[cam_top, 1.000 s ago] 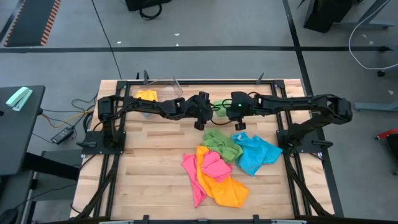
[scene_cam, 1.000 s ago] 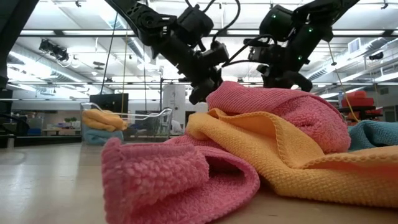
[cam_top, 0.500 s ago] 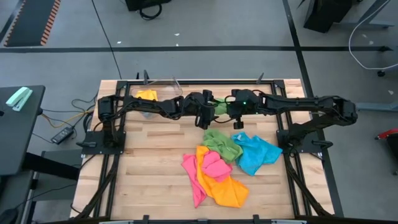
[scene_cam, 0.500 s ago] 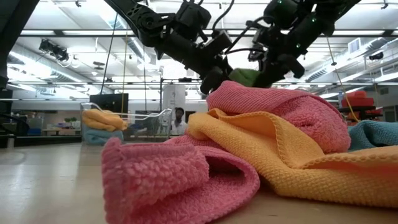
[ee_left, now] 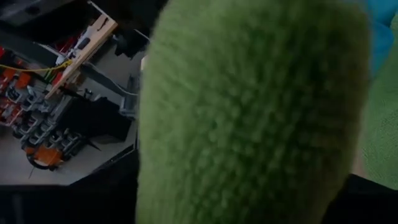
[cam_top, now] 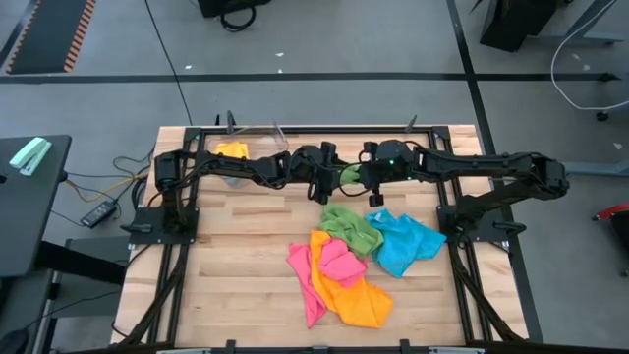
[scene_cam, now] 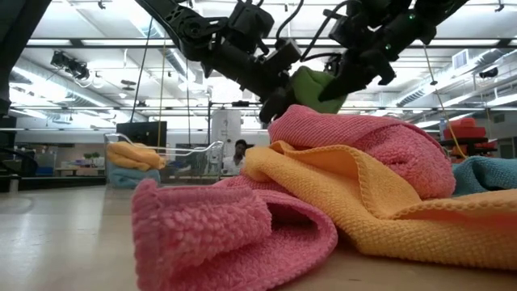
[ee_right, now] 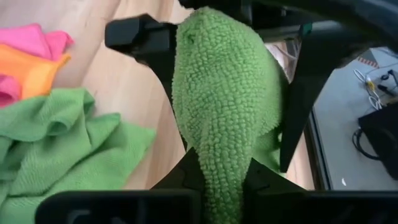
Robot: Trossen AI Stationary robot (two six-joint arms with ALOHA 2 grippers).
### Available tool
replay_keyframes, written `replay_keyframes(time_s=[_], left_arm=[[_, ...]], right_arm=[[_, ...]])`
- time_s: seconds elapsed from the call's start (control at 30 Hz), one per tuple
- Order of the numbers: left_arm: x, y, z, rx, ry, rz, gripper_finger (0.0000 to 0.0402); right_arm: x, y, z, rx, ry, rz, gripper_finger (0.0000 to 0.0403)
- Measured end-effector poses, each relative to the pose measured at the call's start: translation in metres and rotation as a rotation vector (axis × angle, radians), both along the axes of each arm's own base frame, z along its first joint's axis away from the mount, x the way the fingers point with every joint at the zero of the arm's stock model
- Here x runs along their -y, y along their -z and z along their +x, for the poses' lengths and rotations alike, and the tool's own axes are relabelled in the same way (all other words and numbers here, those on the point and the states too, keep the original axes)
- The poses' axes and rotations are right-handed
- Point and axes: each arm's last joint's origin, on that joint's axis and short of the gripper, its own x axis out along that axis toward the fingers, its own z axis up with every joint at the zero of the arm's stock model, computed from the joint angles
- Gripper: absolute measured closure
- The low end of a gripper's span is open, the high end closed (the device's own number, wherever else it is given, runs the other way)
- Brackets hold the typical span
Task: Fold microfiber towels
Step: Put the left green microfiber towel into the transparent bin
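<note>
Now the right tool has lifted a green towel corner above the table, pinched shut on it; the left tool spread wide, closing in to take the corner.

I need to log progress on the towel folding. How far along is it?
Looks early. Done: an orange-yellow towel lies in the clear bin. In hand: the right gripper pinches a green towel in the air beside the open left gripper. Left: the green, blue, pink and orange towels lie crumpled.
</note>
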Motion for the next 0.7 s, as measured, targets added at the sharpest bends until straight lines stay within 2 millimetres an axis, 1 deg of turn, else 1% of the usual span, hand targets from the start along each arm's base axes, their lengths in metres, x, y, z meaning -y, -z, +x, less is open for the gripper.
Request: replay_keyframes(time_s=[0.13,0.23,0.33,0.43,0.57,0.63,0.7], left_arm=[[0.001,0.001,-0.001,-0.01,-0.011,-0.028,0.0154],[0.001,-0.003,-0.003,-0.009,-0.022,-0.054,0.0183],[0.002,-0.011,-0.006,0.009,-0.043,-0.099,0.0217],[0.003,-0.015,-0.011,-0.01,-0.06,-0.139,0.0253],[0.005,-0.025,-0.025,-0.085,-0.089,-0.195,0.0299],[0.003,-0.035,-0.035,-0.108,-0.114,-0.225,0.0319],[0.001,-0.044,-0.048,-0.141,-0.148,-0.257,0.0334]], right_arm=[[0.0,-0.001,0.001,0.02,-0.002,0.019,0.0344],[-0.001,-0.002,0.002,0.038,-0.005,0.043,0.0325],[-0.002,-0.004,0.003,0.064,-0.013,0.064,0.0296],[-0.002,-0.006,0.004,0.079,-0.013,0.061,0.0256],[-0.001,-0.019,0.0,0.122,0.015,0.03,0.0205],[-0.001,-0.025,-0.003,0.138,0.031,0.002,0.0185],[0.001,-0.027,-0.006,0.134,0.053,-0.016,0.0169]])
